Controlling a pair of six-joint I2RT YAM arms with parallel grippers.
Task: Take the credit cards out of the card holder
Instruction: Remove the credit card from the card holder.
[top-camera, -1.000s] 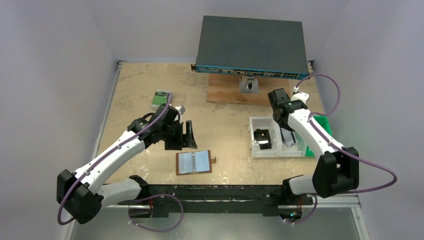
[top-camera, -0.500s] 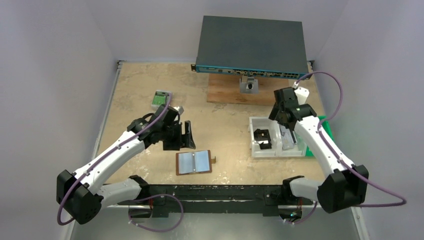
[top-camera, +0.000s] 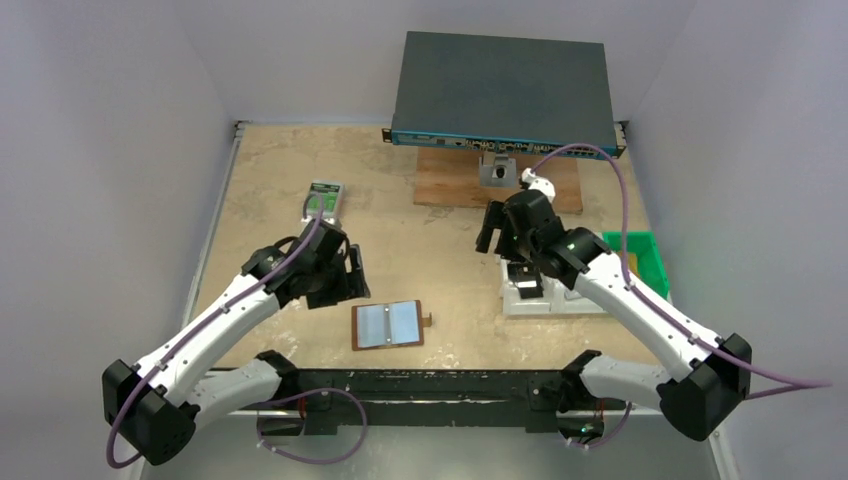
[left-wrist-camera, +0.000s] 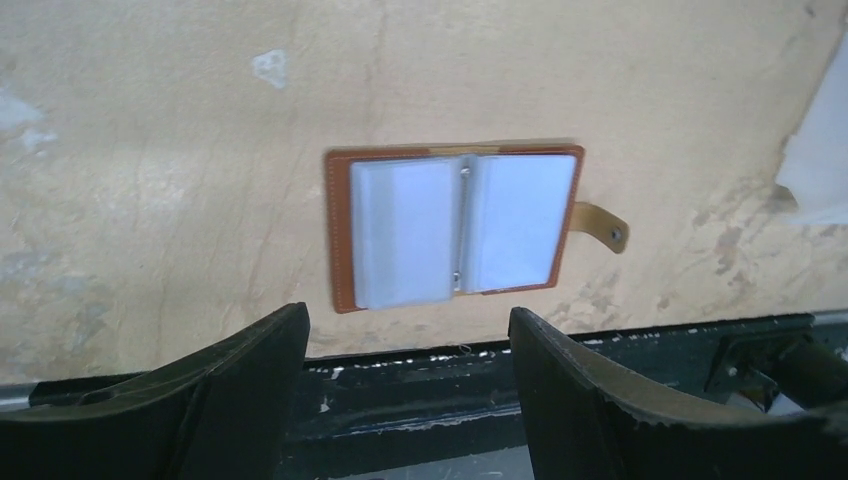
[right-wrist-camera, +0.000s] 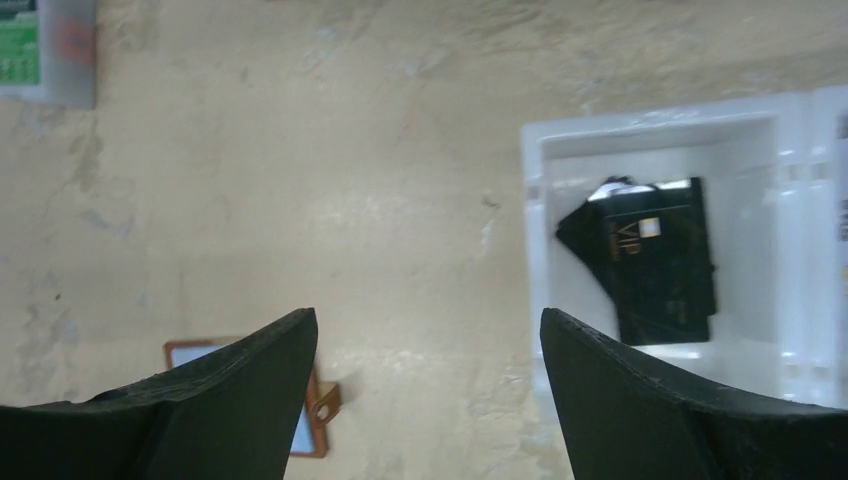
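table: a mottled beige table top (top-camera: 440, 250) carries everything; the small brown leather folding card holder (left-wrist-camera: 455, 228) lies loose on it near the front edge and is pinned by nothing; it is likely to be dragged along if a card is pulled by one arm alone
tray: a white plastic compartment tray (right-wrist-camera: 535, 200) is set well apart from the card holder, to its right; a card could be dropped on the way there, or bounced off the rim
left gripper (left-wrist-camera: 405, 330): held spread wide with nothing in it, above the table by the far left corner of the card holder; a pocket sleeve may be pinched along with a card, so that the whole holder is lifted
right gripper (right-wrist-camera: 428, 325): also gaping and empty, over bare table between card holder and tray; the arms could be crowded together over the holder
card holder: laid open flat, grey-blue pockets up; whether cards are left inside cannot be told
black cards (right-wrist-camera: 655, 258): stacked in the tray
snap tab (left-wrist-camera: 600, 226): stuck out to one side; it may be snagged by a finger
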